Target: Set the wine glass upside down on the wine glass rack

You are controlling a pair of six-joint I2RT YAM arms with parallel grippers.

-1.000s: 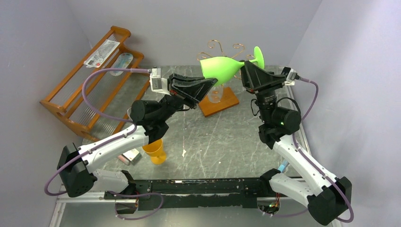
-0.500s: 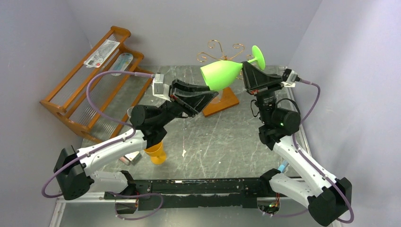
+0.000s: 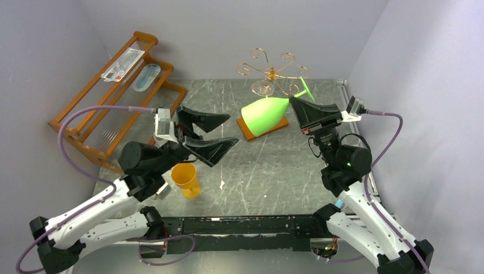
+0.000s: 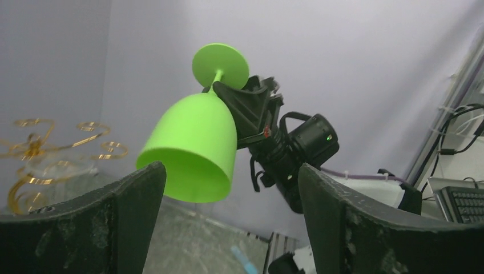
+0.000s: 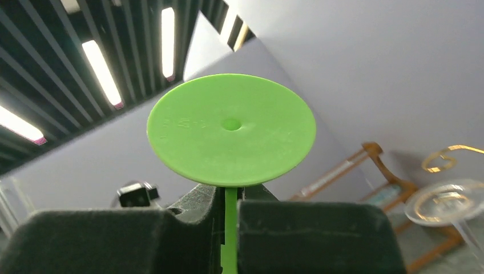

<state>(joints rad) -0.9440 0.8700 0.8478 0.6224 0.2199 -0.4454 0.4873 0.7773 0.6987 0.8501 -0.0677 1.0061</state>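
The green wine glass (image 3: pixel 263 114) hangs tilted in the air, mouth down-left and foot up-right. It hangs just in front of the wine glass rack (image 3: pixel 273 71), a gold wire stand on a brown base (image 3: pixel 249 129). My right gripper (image 3: pixel 294 101) is shut on the stem just under the foot (image 5: pixel 231 128). My left gripper (image 3: pixel 231 129) stands open to the left of the bowl and does not touch it. In the left wrist view the bowl (image 4: pixel 194 145) shows beyond my wide-apart fingers (image 4: pixel 137 205). In the right wrist view my fingers (image 5: pixel 319 234) pinch the thin stem.
A clear glass (image 3: pixel 262 88) hangs upside down on the rack. An orange-brown slatted shelf (image 3: pixel 114 97) with packets stands at the back left. An orange cup (image 3: pixel 187 180) stands under my left arm, with a small packet (image 3: pixel 160 189) beside it.
My left gripper opened, let go of the bowl and drew back to the left. My right gripper closed on the stem and now holds the glass alone, somewhat lower.
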